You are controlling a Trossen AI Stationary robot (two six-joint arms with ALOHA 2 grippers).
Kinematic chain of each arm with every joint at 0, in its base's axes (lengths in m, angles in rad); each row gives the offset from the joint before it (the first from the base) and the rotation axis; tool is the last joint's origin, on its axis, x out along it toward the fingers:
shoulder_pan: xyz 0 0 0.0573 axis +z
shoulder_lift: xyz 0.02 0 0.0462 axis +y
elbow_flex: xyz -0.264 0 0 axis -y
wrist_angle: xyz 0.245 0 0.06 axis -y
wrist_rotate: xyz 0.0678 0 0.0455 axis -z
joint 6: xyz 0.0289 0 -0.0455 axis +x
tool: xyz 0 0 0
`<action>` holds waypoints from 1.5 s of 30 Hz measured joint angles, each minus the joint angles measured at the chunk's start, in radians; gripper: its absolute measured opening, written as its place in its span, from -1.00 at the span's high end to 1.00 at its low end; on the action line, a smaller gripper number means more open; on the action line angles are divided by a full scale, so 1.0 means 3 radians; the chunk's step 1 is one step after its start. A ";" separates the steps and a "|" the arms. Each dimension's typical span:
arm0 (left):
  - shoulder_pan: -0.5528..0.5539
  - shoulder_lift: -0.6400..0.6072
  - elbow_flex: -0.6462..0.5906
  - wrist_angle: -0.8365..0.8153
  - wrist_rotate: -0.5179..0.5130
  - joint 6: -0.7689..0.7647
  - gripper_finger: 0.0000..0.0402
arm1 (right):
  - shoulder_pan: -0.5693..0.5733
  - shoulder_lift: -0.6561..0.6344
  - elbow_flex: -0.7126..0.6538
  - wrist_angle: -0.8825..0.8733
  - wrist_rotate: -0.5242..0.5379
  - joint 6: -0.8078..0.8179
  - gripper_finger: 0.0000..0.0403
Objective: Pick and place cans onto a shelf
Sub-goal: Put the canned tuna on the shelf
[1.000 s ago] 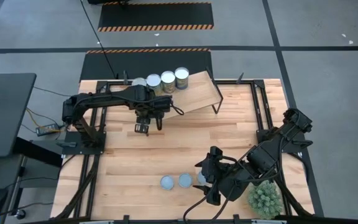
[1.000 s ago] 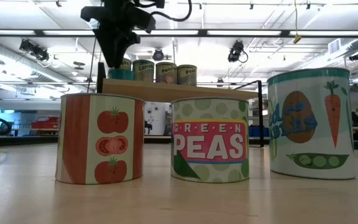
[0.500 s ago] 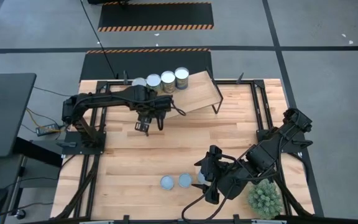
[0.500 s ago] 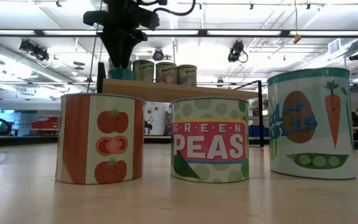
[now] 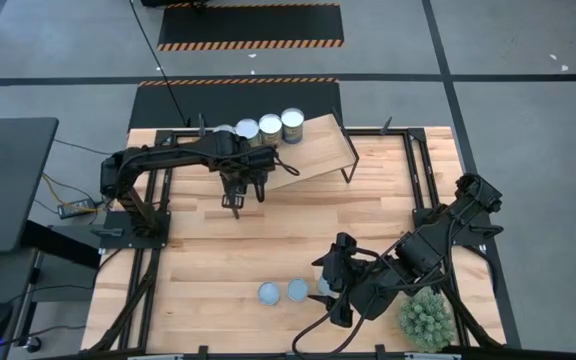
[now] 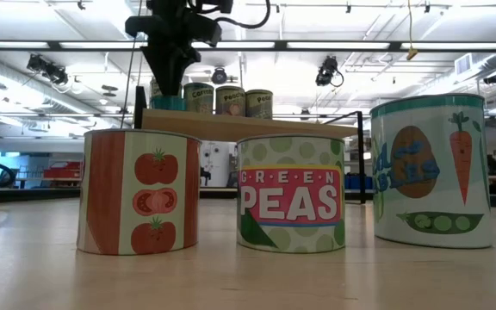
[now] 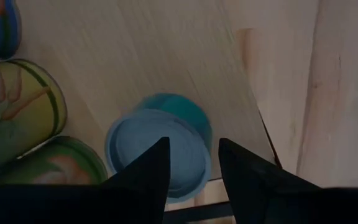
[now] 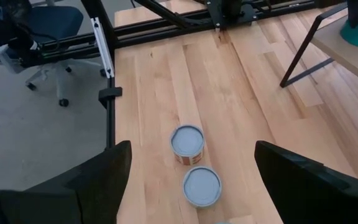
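Your counter (image 5: 228, 240) is a pale wooden top framed by black rails, and at its far edge stands the shelf (image 5: 320, 148), a light wood plank on thin black legs. On the shelf you have a row of cans at its left end: three with pale tops (image 5: 270, 129) show plainly in the high view, a fourth is partly hidden, and a fifth, a teal-sided can (image 7: 166, 146), sits at the shelf's near-left corner, partly under the left arm. Your left gripper (image 5: 236, 199) hangs just past the shelf's front edge, above that teal can; in the left wrist view its two dark fingers (image 7: 148, 171) stand apart with a gap between them, gripping nothing. Near the counter's front edge you have three more cans in a row: the tomato can (image 6: 139, 191), the green peas can (image 6: 291, 194) and the carrot-and-peas can (image 6: 432, 170), all upright and a little apart. Your right gripper (image 5: 332, 285) is well above the right end of that row, its fingers (image 8: 98, 180) spread wide, with two of the cans ahead of it. A spiky green plant ball (image 5: 426, 319) sits at the counter's front right corner.
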 joint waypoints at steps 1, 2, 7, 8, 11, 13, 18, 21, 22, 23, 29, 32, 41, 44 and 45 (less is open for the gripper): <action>0.0000 0.0000 0.0000 0.0013 0.0001 0.0000 0.29 | 0.0000 0.0000 0.0000 0.0000 0.0000 -0.0001 -0.73; 0.0000 0.0000 0.0000 0.0021 -0.0001 0.0000 0.29 | 0.0001 0.0000 -0.0001 0.0000 0.0000 0.0000 -0.73; -0.0002 0.0057 -0.0004 -0.0002 0.0001 -0.0030 0.29 | 0.0001 0.0000 0.0000 0.0000 0.0000 0.0008 -0.73; -0.0003 0.0087 -0.0003 -0.0011 0.0001 -0.0060 0.29 | 0.0001 0.0000 0.0000 0.0000 0.0000 0.0009 -0.73; -0.0014 0.0164 0.0004 -0.0028 -0.0071 -0.0111 0.30 | 0.0001 0.0000 0.0000 0.0004 0.0000 0.0010 -0.73; -0.0036 0.0176 0.0003 -0.0032 -0.0195 -0.0184 0.30 | 0.0001 -0.0001 0.0000 0.0029 -0.0001 0.0010 -0.73; -0.0078 0.0180 0.0001 0.0001 -0.0274 -0.0279 0.30 | 0.0001 -0.0001 0.0000 0.0037 -0.0027 0.0008 -0.73; -0.0077 0.0181 0.0001 -0.0026 -0.0273 -0.0461 0.31 | 0.0001 -0.0001 0.0000 0.0050 -0.0025 -0.0004 -0.73; -0.0076 0.0181 0.0001 -0.0015 -0.0269 -0.0537 0.34 | 0.0001 -0.0001 0.0000 0.0050 -0.0027 -0.0005 -0.73; -0.0076 0.0181 0.0001 -0.0016 -0.0266 -0.0604 0.37 | 0.0001 -0.0001 0.0000 0.0051 -0.0027 -0.0006 -0.73; -0.0076 0.0179 0.0003 -0.0027 -0.0200 -0.0988 0.70 | 0.0001 -0.0001 0.0000 0.0051 -0.0041 -0.0014 -0.73; -0.0076 0.0178 0.0003 -0.0030 -0.0166 -0.1250 0.85 | 0.0001 -0.0001 0.0000 0.0053 -0.0066 -0.0014 -0.73; -0.0048 0.0174 0.0006 -0.0028 -0.0050 -0.2226 0.94 | 0.0003 -0.0001 0.0000 0.0140 -0.0090 -0.0031 -0.73; -0.0017 0.0173 0.0008 -0.0027 0.0027 -0.2606 0.93 | 0.0003 -0.0001 0.0000 0.0184 -0.0116 -0.0053 -0.73; -0.0008 0.0173 0.0009 -0.0026 0.0064 -0.2703 0.93 | 0.0003 -0.0001 0.0000 0.0202 -0.0118 -0.0054 -0.73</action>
